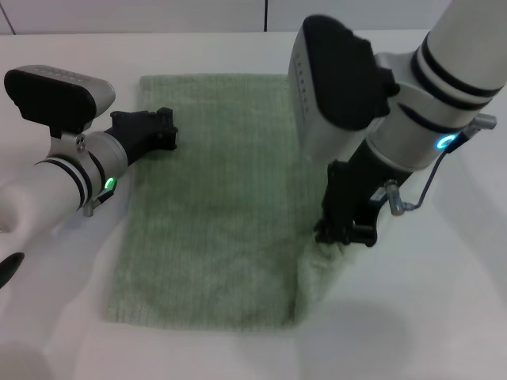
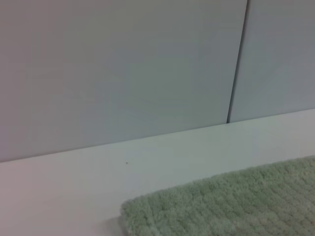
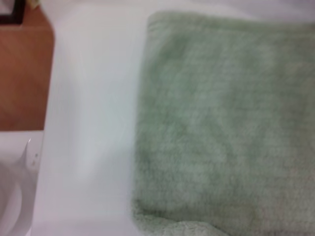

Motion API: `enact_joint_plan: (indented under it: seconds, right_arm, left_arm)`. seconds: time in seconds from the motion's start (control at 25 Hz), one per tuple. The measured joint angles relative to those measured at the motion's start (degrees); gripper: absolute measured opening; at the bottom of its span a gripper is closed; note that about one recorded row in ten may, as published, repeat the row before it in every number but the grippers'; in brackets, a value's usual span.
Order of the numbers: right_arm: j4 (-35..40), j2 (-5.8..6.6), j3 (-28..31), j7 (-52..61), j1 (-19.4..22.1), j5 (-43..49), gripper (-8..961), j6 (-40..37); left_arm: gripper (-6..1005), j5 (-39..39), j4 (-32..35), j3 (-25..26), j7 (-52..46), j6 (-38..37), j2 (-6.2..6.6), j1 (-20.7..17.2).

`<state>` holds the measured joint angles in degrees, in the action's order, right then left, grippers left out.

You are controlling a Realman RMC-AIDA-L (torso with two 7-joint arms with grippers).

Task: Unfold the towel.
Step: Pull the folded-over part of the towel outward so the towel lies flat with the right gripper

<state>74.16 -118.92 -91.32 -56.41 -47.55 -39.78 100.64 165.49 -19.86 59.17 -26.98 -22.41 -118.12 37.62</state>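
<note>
White tabletop (image 1: 444, 317) fills the head view, with a pale wall behind. The towel (image 1: 214, 198) is laid folded near the middle, long edges running away from the robot. The left gripper (image 1: 162, 127) is seen just at the far left edge of the cloth; whether its fingers are parted or closed cannot be told. The right gripper (image 1: 346, 233) is raised above the table at the near right corner, where a tuft of cloth is bunched up under it, so it is judged to be pinched onto the towel there.

From the left wrist view, only a rounded corner of the towel (image 2: 221, 206) is shown lying flat on the table (image 2: 74, 196), with a seamed wall panel (image 2: 123, 73) beyond.

From the right wrist view, the towel (image 3: 226, 123) is seen ribbed and thick, one fold rumpled at an edge.

Soft, limp, light handling is expected; the terry should not slip. Only the top layer should be taken, at the free corners or hem.
</note>
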Motion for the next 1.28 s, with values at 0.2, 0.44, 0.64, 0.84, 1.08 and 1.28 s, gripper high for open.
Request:
enact_joint_plan:
  seconds: [0.2,0.44,0.64,0.84,1.08,1.28]
  right_arm:
    - [0.0,0.02,-4.4,1.7,-0.1,0.4,20,1.2]
    - [-1.3,0.38,-6.6,1.9,-0.1,1.1,20,1.9]
    - [-1.5,0.16,-8.0,2.3,0.5,3.7,19,1.9]
    - [-1.5,0.02,-8.7,3.8,0.4,4.2,19,1.5]
    - [2.0,-0.16,-8.9,3.9,0.5,1.5,168,1.5]
    - [8.5,-0.21,-7.3,2.1,2.0,-2.2,229,1.0]
  left_arm:
    - [7,0.0,0.0,0.1,0.0,0.0,0.0,0.0]
    - [8,0.0,0.0,0.1,0.0,0.0,-0.01,0.0]
    - [9,0.0,0.0,0.1,0.0,0.0,-0.07,0.0]
    - [10,0.0,-0.2,0.1,0.0,0.1,-0.16,-0.1]
    - [12,0.0,-0.8,0.1,-0.1,0.2,-0.17,-0.5]
    - [12,0.0,-0.9,0.1,-0.1,0.3,-0.09,-0.5]
